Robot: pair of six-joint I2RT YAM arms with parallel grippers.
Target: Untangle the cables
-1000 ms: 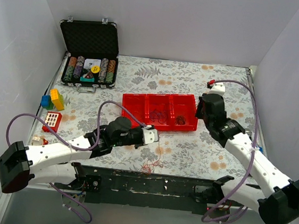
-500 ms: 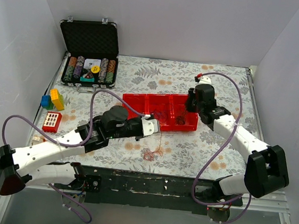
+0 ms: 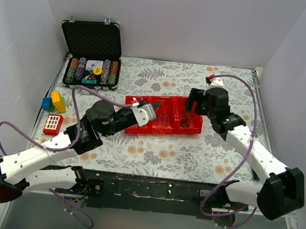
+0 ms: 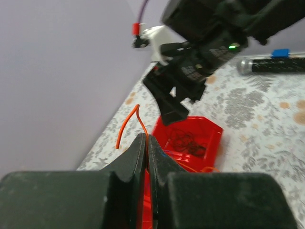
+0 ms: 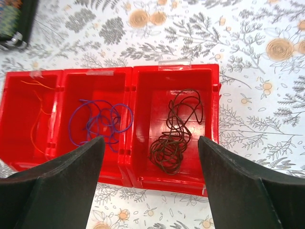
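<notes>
The left gripper has swung up from just in front of the tray to the left end of the red tray, bringing the orange wire with it. Its fingers are pinched tight on that wire, whose free end curls up above them. The right gripper hangs spread wide over the tray's right bin, holding nothing. Dark brown wires lie below it, and a purple wire lies in the middle bin. Sorting looks nearly done. The next move is likely to release the orange wire into the left bin.
</notes>
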